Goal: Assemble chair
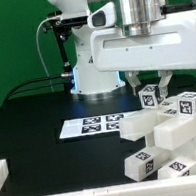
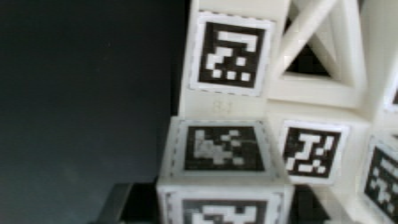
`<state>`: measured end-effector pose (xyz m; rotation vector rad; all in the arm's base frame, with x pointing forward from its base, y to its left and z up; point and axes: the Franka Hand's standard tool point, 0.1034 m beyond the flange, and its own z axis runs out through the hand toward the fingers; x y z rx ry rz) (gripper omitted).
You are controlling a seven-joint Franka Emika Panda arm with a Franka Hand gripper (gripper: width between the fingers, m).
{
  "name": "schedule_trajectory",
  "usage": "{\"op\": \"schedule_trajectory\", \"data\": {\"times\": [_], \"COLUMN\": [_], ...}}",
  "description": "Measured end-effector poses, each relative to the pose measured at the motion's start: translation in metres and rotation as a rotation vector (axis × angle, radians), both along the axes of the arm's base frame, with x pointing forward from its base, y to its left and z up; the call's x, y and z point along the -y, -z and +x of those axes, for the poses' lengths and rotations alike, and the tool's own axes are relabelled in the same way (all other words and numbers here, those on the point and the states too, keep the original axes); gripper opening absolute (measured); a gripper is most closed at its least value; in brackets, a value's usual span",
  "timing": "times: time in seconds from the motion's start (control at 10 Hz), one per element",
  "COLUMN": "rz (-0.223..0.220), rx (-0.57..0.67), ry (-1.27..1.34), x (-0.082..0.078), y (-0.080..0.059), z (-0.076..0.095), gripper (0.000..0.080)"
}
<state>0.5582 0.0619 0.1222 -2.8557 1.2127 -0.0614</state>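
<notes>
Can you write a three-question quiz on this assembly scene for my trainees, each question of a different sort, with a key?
1. True or false: the marker board lies flat on the black table, apart from the white chair parts.
2. Multiple choice: in the exterior view, the gripper is (A) far over the marker board, (B) directly above the chair parts, (C) resting on the table at the exterior view's left.
3. Fill in: the squares printed on the chair parts are black and ____.

Key
1. True.
2. B.
3. White.
</notes>
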Motion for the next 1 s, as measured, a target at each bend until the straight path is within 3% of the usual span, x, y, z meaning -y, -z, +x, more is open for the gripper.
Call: {"op": "schedule_trajectory", "data": {"times": [0.2, 0.5, 0.7, 0.8, 1.0], "rz": [0.02, 0.035, 0.034, 0.034, 0.029], "rx": [-0.001, -0.006, -0.007, -0.008, -0.007], "ry": [0.207, 0.29, 0.287, 0.287, 0.222], "x": [-0.005, -0.0069, -0.0069, -0.0069, -0.007], "y": [0.0002, 0.0007, 0.0018, 0.002, 0.0025], "z": [-0.0004, -0.0007, -0.001, -0.0011, -0.0015], "gripper": [0.0282, 0.0282, 0.0544, 0.0616, 0.0643]}}
